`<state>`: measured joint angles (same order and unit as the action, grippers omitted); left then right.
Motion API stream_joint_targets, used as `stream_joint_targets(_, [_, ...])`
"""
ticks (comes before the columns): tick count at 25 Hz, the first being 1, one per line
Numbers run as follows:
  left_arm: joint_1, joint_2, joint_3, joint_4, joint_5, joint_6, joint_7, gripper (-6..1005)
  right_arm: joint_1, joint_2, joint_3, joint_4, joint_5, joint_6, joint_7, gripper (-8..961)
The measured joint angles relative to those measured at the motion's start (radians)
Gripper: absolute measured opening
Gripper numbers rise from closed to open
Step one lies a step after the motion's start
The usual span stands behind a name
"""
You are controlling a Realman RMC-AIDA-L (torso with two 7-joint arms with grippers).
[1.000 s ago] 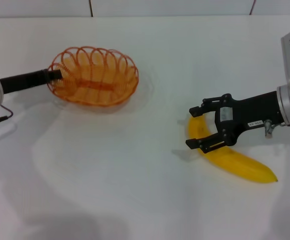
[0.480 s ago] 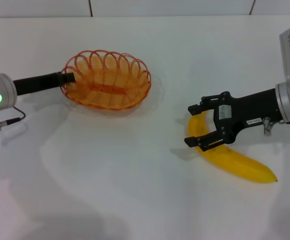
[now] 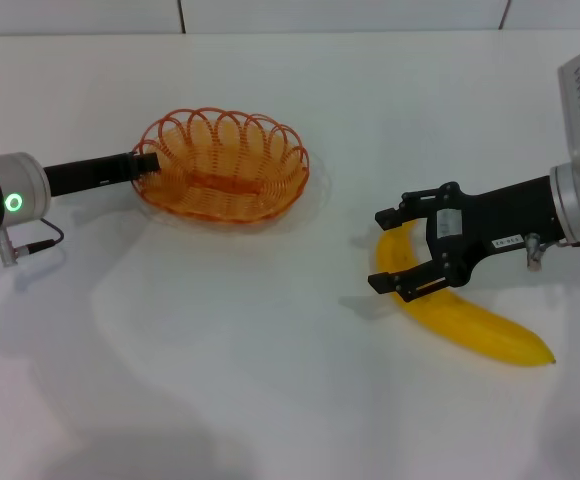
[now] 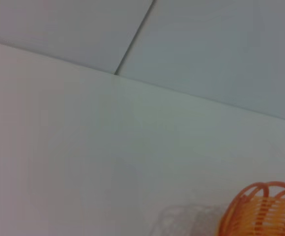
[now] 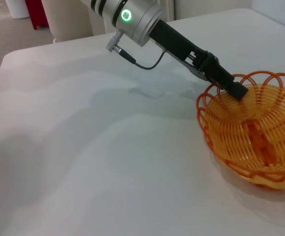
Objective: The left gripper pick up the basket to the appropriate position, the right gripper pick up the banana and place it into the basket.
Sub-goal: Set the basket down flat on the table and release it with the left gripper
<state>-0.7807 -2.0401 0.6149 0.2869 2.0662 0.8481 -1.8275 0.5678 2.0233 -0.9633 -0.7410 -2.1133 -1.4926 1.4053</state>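
Above the banana (image 3: 460, 318), right pincer (image 3: 382, 251) hovers released, needs lowering; left pincer (image 3: 146, 160) grasps basket (image 3: 223, 166) rim.

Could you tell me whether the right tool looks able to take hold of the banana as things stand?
Not yet: the right tool is open, but its fingers are above the banana near its curved end, with nothing between them.

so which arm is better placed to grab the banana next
The right. The right tool is open and already hovers above the banana's upper end on the table, while the left tool is across the table, clamped on the basket's rim.
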Motion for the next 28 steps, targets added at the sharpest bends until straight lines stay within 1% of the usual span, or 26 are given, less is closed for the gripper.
stream_joint_targets(3, [0.000,0.000,-0.001,0.000,0.000,0.000,0.004,77,0.000,0.000,0.000,0.000,0.000,0.000,0.000,893])
stream_joint_targets(22, [0.000,-0.003,-0.001,0.000,-0.001,-0.003,0.039,249,0.000,0.002,0.000,0.002,-0.001,0.000,0.000,893])
stream_joint_targets(28, [0.005,-0.005,-0.001,-0.003,-0.045,0.001,0.115,526,-0.001,0.002,0.000,0.006,0.000,0.000,0.000,894])
